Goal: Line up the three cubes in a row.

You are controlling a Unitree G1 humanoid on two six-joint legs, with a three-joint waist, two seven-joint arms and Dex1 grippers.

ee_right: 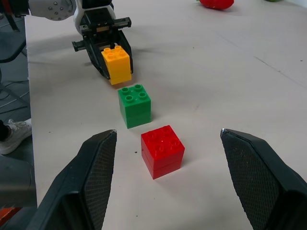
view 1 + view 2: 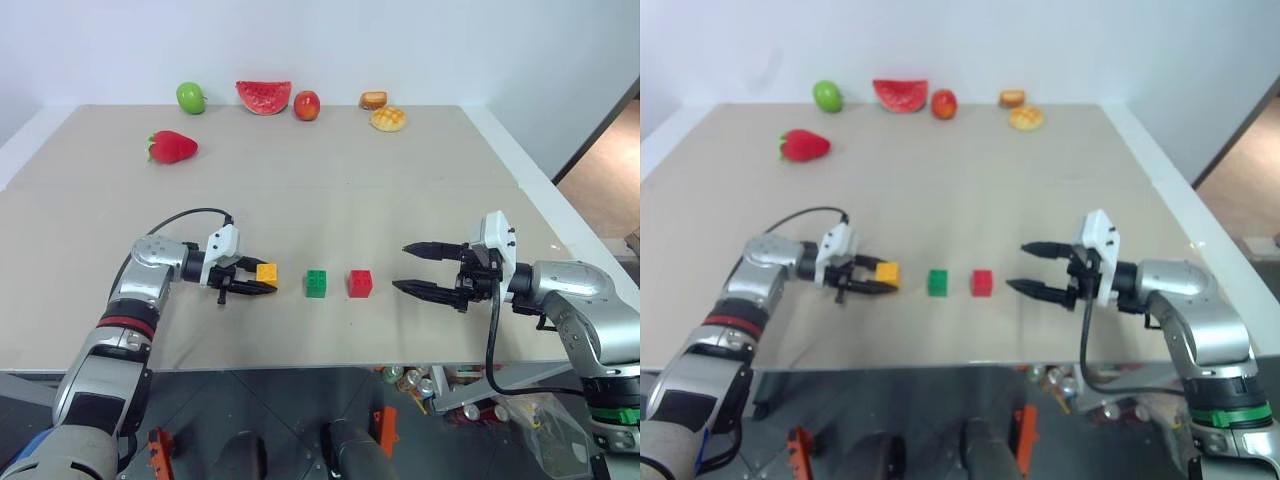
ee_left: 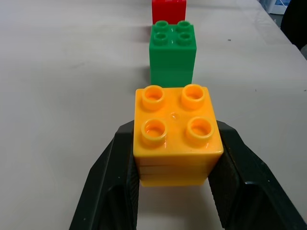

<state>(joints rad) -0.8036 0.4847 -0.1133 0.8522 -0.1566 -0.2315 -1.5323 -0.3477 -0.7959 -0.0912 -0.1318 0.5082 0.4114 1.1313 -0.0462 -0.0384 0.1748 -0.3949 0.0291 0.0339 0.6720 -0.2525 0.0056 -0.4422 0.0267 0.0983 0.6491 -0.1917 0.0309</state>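
- The yellow cube [image 3: 177,134] is sitting clamped in my left gripper [image 2: 262,279], just beside the green cube [image 2: 316,283] and red cube [image 2: 360,283].
- I am aiming to set it level, matching their line and spacing.
- My right gripper [image 2: 419,268] is hanging wide open, holding nothing.

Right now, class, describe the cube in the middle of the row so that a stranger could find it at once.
On the beige table, near its front edge, three small studded cubes sit in a row between the two grippers. The middle one is the green cube, with the yellow-orange cube on its left and the red cube on its right.
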